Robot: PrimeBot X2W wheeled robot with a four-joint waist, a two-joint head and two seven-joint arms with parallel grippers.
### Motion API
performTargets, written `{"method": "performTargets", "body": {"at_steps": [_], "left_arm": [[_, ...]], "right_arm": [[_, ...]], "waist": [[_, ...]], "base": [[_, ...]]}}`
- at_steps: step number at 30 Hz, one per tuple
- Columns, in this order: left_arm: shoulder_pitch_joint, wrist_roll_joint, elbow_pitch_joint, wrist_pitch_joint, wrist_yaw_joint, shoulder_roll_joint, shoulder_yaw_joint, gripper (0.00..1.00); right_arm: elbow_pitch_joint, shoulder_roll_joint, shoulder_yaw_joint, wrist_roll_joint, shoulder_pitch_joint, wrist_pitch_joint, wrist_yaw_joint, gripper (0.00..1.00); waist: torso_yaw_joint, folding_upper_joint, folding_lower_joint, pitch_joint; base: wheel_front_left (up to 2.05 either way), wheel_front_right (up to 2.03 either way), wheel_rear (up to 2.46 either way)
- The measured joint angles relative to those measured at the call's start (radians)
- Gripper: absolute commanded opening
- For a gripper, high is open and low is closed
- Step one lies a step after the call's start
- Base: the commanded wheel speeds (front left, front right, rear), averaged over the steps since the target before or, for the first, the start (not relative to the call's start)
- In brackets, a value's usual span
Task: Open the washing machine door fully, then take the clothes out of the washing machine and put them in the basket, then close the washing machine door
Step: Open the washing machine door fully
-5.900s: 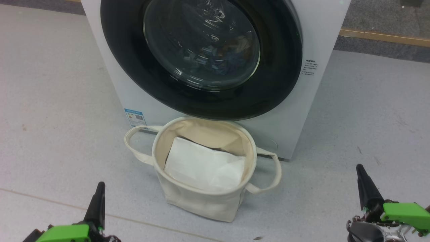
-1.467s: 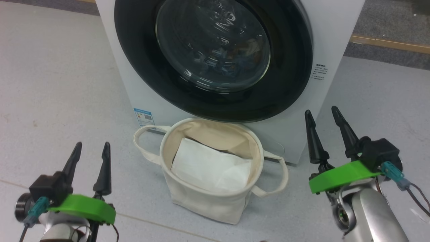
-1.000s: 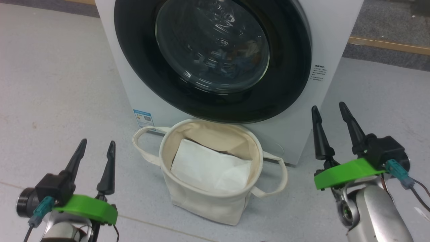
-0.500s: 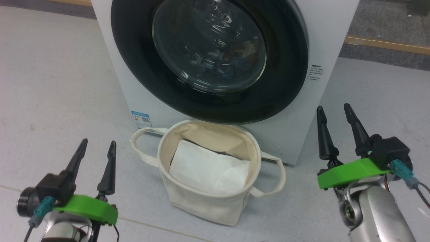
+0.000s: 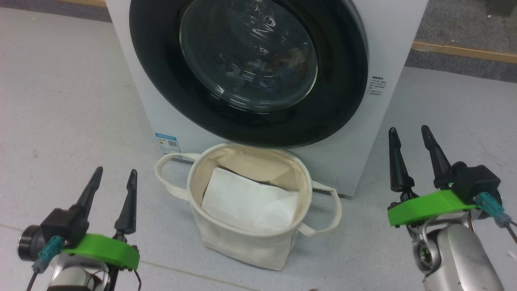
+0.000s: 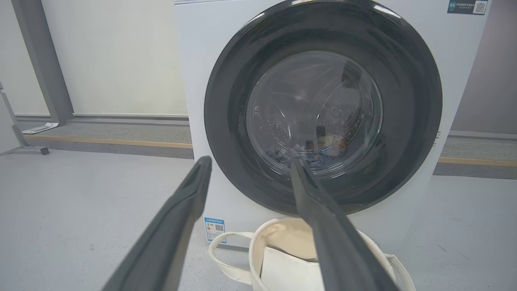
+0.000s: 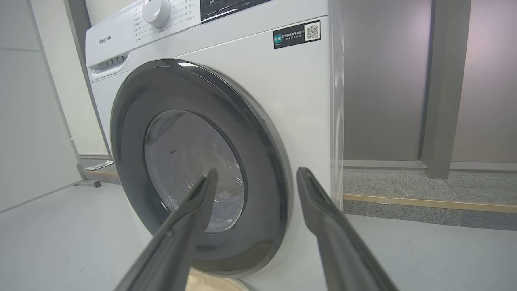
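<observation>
The white washing machine [image 5: 387, 44] stands ahead with its black-rimmed round door [image 5: 161, 81] shut flat against the front. Through the glass bowl, blue and cream clothes [image 5: 278, 66] lie in the drum; the left wrist view shows the clothes [image 6: 319, 151] too. The cream basket [image 5: 242, 242] sits on the floor right below the door, holding a flat white folded sheet [image 5: 248, 204]. My left gripper [image 5: 114, 177] is open at lower left, short of the basket. My right gripper [image 5: 408, 133] is open at lower right, beside the machine's right front corner, touching nothing.
Grey floor [image 5: 60, 101] spreads left and right of the machine. A wooden strip [image 5: 464, 50] edges darker flooring behind on the right. The right wrist view shows the control dial [image 7: 156, 11] on top and a dark wall panel [image 7: 387, 81] behind the machine.
Both arms rose from the bottom corners and their fingers show apart. Over the last second the right gripper drifted slightly right and the camera shifted a little; door and basket have not moved.
</observation>
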Motion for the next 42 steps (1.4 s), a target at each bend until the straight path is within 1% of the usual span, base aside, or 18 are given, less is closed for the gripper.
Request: {"method": "performTargets", "body": {"at_steps": [8,9,10,11,15,17,21,24,26,33,39,42], "left_arm": [[0.0,0.0,0.001,0.0,0.0,-0.002,0.006,1.0],[0.0,0.001,0.001,0.0,0.0,-0.002,0.006,1.0],[0.0,0.004,0.001,0.0,-0.001,-0.003,0.006,1.0],[0.0,0.008,0.001,0.0,-0.001,-0.005,0.006,1.0],[-0.001,0.009,0.002,0.0,-0.002,-0.012,0.006,1.0],[-0.005,0.009,0.002,0.0,-0.003,-0.018,0.005,1.0],[-0.015,0.009,0.006,0.0,-0.01,-0.026,0.003,1.0],[-0.015,0.009,0.007,0.0,-0.01,-0.029,0.003,1.0],[-0.015,0.012,0.007,0.0,-0.01,-0.031,0.003,1.0],[-0.037,0.018,0.017,0.0,-0.02,-0.053,0.0,1.0],[-0.059,0.028,0.025,0.0,-0.029,-0.065,0.0,1.0],[-0.06,0.033,0.03,0.0,-0.038,-0.073,0.001,1.0]], "right_arm": [[0.004,0.0,-0.022,0.009,0.0,0.0,0.0,1.0],[0.004,0.0,-0.025,0.009,0.0,0.0,0.0,0.83],[0.004,0.0,-0.028,0.015,0.0,0.0,0.0,0.24],[0.007,0.0,-0.029,0.027,0.0,0.0,0.0,0.0],[0.035,0.0,-0.054,0.065,-0.002,0.0,0.0,0.0],[0.063,0.0,-0.07,0.147,-0.009,0.0,0.0,0.0],[0.13,0.0,-0.101,0.274,-0.051,0.0,0.0,0.0],[0.177,-0.002,-0.11,0.332,-0.098,0.0,0.0,0.0],[0.211,-0.021,-0.106,0.367,-0.132,0.0,0.0,0.0],[0.323,-0.125,-0.075,0.525,-0.258,0.007,0.0,0.0],[0.406,-0.157,-0.074,0.782,-0.359,0.126,0.0,0.0],[0.442,-0.187,-0.07,0.864,-0.4,0.183,0.0,0.0]], "waist": [[-0.003,0.0,0.0,0.004],[-0.003,0.0,0.0,0.005],[-0.003,0.0,0.0,0.006],[-0.003,0.0,0.0,0.007],[-0.001,0.0,0.0,0.012],[-0.002,0.0,0.0,0.014],[-0.007,0.0,0.0,0.024],[-0.01,0.0,0.0,0.034],[-0.01,0.0,0.0,0.046],[-0.005,0.0,0.0,0.09],[0.006,0.0,0.0,0.114],[0.015,0.0,0.0,0.125]], "base": [[0.0,0.0,0.0],[0.0,0.0,0.0],[0.0,0.0,0.0],[0.0,0.0,0.0],[0.0,0.0,0.0],[0.0,0.0,0.0],[0.0,0.0,0.0],[0.0,0.0,0.0],[0.0,0.0,0.0],[0.0,0.0,0.0],[0.0,0.0,0.0],[0.0,0.0,0.0]]}}
